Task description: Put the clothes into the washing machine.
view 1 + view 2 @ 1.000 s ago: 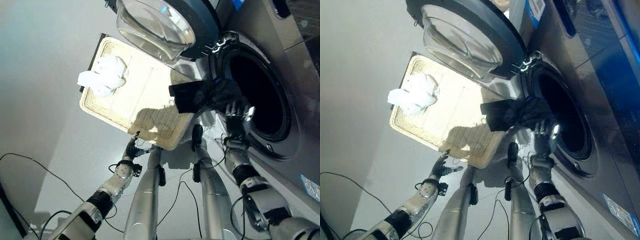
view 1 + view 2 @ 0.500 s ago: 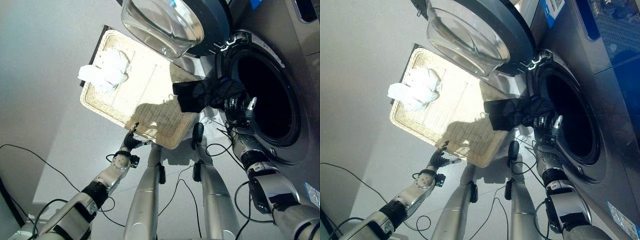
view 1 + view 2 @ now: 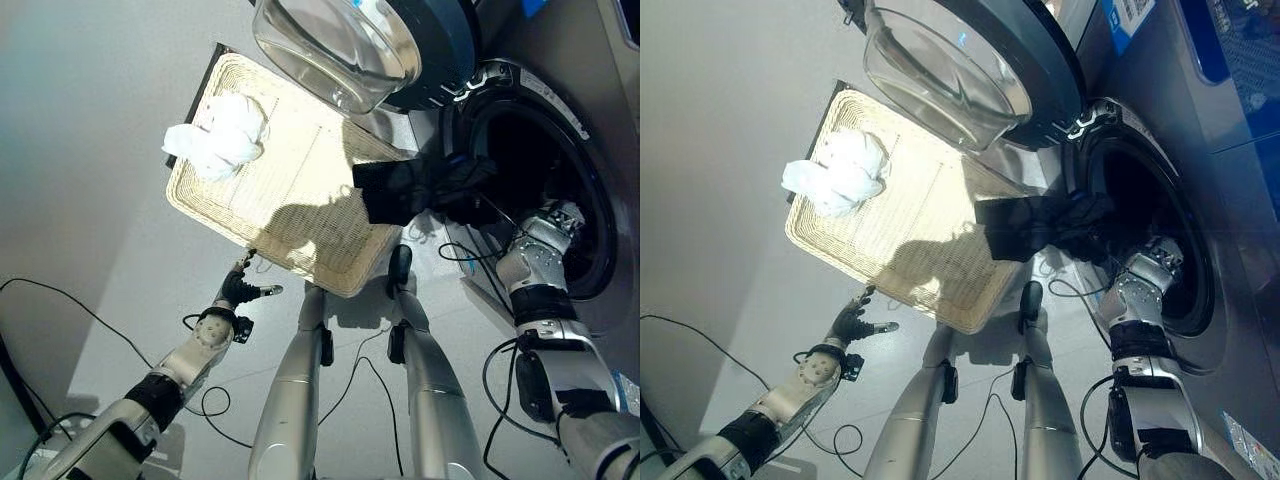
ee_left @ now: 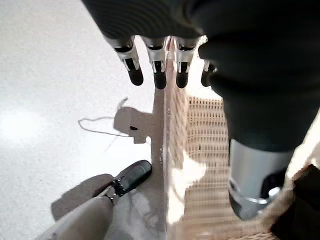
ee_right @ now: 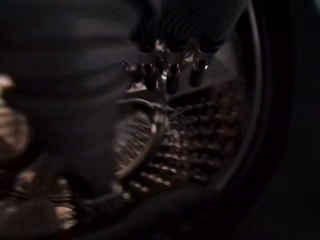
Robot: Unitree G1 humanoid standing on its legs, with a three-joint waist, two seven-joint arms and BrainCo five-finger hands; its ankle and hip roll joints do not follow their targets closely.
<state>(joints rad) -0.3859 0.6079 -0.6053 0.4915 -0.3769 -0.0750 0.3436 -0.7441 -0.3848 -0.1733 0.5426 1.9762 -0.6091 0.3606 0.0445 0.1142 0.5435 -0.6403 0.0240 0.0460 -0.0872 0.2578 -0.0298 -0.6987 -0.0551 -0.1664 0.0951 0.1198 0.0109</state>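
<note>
the left hand [image 3: 237, 291] hovered over the grey floor [image 3: 90, 200] just off the near edge of the wicker basket [image 3: 285, 190], fingers [image 4: 159, 70] straight and spread, holding nothing. in the basket's far left corner lay a bundle of white clothes [image 3: 218, 135], well apart from that hand. the rest of the basket's woven bottom was bare. above its far side hung the washing machine's open door [image 3: 370, 45], with its clear bowl-shaped window. a black garment [image 3: 420, 188] was draped over the lower rim of the drum opening [image 3: 530, 190], one part hanging out above the basket's right corner, the other reaching into the dark. the right hand [image 3: 553, 224] was inside the opening, just beside the garment; its own wrist view showed its fingers [image 5: 170, 75] straight before the ribbed drum wall [image 5: 190, 145], with nothing clamped between them.
</note>
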